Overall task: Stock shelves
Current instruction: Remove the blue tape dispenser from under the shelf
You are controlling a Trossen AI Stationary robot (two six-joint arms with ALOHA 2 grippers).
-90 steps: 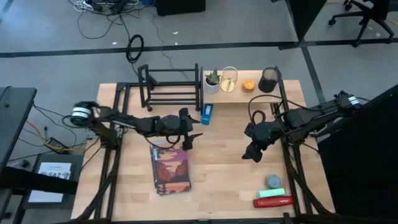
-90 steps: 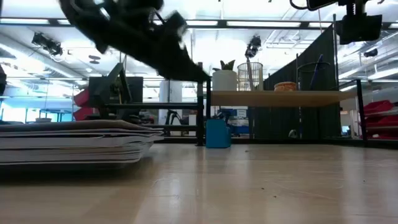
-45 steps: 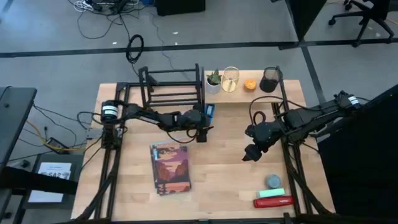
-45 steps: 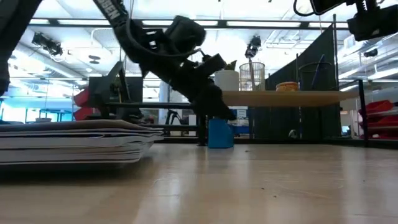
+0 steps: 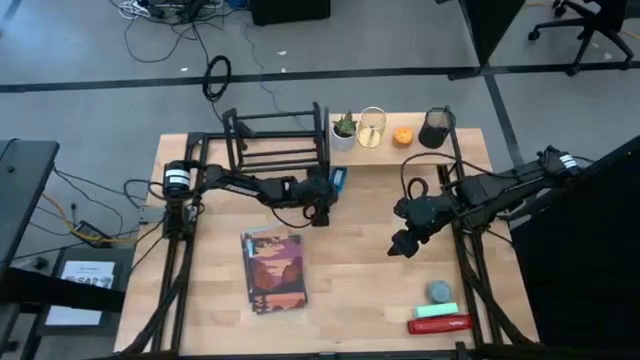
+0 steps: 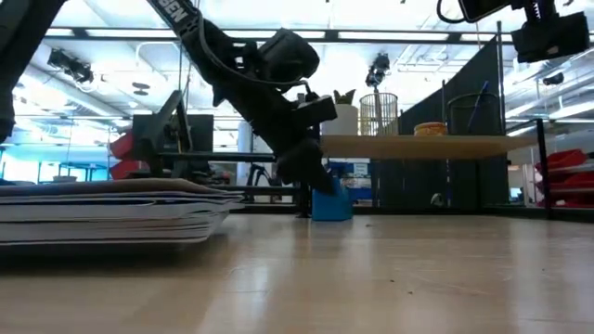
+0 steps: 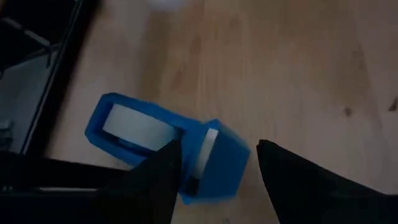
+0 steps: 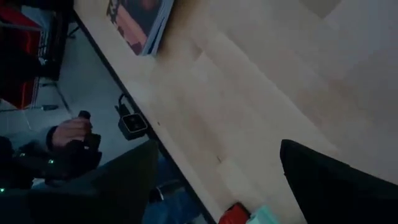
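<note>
Low view: the left hand [image 6: 316,176] covers the upper part of the blue tape dispenser [image 6: 331,204], just right of centre; whether its fingers touch it cannot be told there. The magazine stack [image 6: 107,215] is cut off by the left edge. Left wrist view: the black rack [image 7: 25,68] is cropped at the upper left corner. Right wrist view: the magazine [image 8: 142,22] is cut by the top edge, a red object [image 8: 239,214] by the bottom edge, unidentifiable. A person's hand [image 8: 71,132], left of frame, grips something dark and indistinct.
</note>
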